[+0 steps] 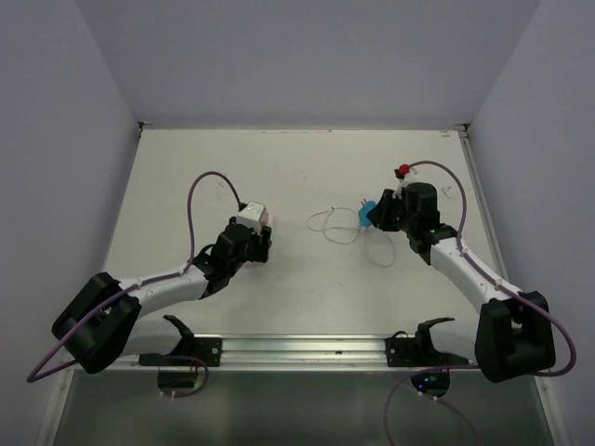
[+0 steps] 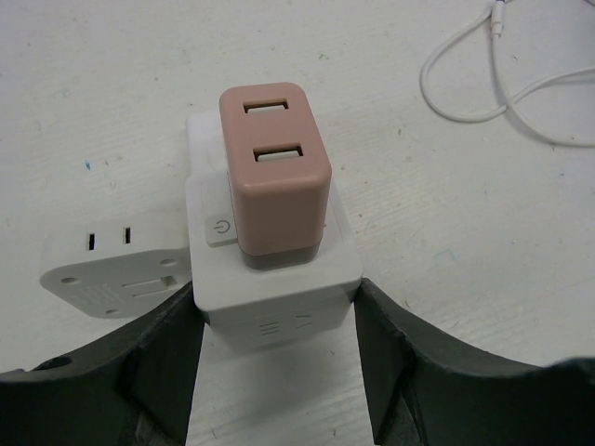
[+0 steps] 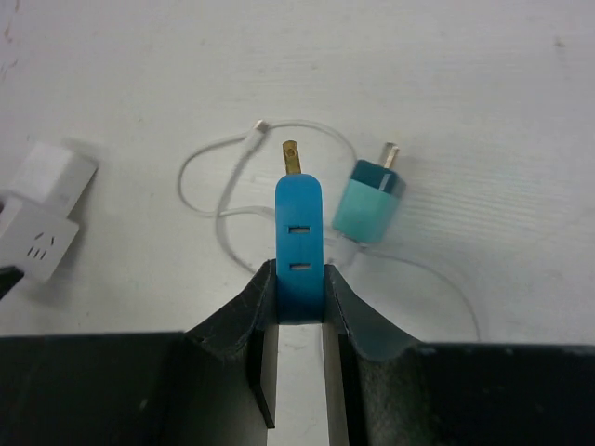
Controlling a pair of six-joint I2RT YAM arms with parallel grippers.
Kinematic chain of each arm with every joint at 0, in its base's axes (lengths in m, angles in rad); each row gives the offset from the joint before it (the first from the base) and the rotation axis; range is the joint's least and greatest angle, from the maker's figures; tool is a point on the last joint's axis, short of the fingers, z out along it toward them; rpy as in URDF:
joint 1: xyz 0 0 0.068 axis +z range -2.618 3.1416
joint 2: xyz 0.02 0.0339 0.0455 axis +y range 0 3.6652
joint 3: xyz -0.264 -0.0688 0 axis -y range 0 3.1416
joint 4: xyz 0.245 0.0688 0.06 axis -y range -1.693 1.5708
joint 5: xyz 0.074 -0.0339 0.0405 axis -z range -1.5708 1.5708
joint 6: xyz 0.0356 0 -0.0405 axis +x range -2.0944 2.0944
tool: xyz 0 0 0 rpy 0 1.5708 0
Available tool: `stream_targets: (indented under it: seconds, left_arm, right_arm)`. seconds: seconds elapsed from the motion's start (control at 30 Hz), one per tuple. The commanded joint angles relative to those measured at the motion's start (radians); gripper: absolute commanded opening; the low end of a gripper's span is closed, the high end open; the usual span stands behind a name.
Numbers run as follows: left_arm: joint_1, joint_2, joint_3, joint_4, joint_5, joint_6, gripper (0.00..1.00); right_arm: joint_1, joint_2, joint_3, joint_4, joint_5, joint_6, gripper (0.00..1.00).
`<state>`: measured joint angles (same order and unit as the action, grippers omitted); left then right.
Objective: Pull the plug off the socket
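Observation:
The socket (image 2: 274, 279) is a white cube held above the table. A pink plug (image 2: 274, 172) with two slots sits plugged into its top face. My left gripper (image 2: 276, 321) is shut on the socket, one dark finger against each side; the top view shows it left of centre (image 1: 249, 237) with the socket (image 1: 253, 218). My right gripper (image 3: 299, 279) is shut on a flat blue plug (image 3: 299, 223) with a brass prong pointing away. The top view shows that gripper at the right (image 1: 379, 214).
A smaller flat white piece with slots (image 2: 112, 269) lies touching the socket's left side. A teal charger (image 3: 369, 200) with a thin white cable (image 1: 335, 223) lies beside the blue plug. A small red object (image 1: 403, 171) sits on the right arm. Walls enclose three sides.

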<state>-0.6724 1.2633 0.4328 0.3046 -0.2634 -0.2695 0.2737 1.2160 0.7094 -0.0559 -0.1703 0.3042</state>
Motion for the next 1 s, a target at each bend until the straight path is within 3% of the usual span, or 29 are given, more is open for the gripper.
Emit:
stream_targets:
  seconds: [0.0,0.23,0.6,0.7,0.73,0.83,0.97]
  left_arm:
    - [0.005,-0.01,0.009,0.025,0.038,-0.008,0.0]
    - [0.004,-0.004,0.007,0.048,0.088,-0.005,0.0]
    - [0.005,-0.002,0.009,0.065,0.151,0.006,0.0]
    - [0.005,-0.004,0.009,0.067,0.164,0.012,0.0]
    - [0.005,-0.005,0.012,0.065,0.165,0.012,0.0]
    - [0.005,-0.002,0.014,0.062,0.151,0.016,0.06]
    - [0.005,-0.005,0.018,0.057,0.132,0.016,0.18]
  right_arm:
    - [-0.112,0.0,-0.045,0.097,0.064,0.196,0.0]
    - [-0.33,0.115,-0.09,0.275,0.019,0.361,0.0]
    - [-0.373,0.457,0.036,0.479,-0.153,0.461,0.02]
    - [-0.373,0.475,0.047,0.458,-0.146,0.461,0.16]
    - [-0.375,0.465,0.047,0.44,-0.137,0.443,0.33]
    - [-0.373,0.418,0.048,0.349,-0.088,0.391,0.62]
    - [-0.373,0.335,0.038,0.265,-0.041,0.328,0.75]
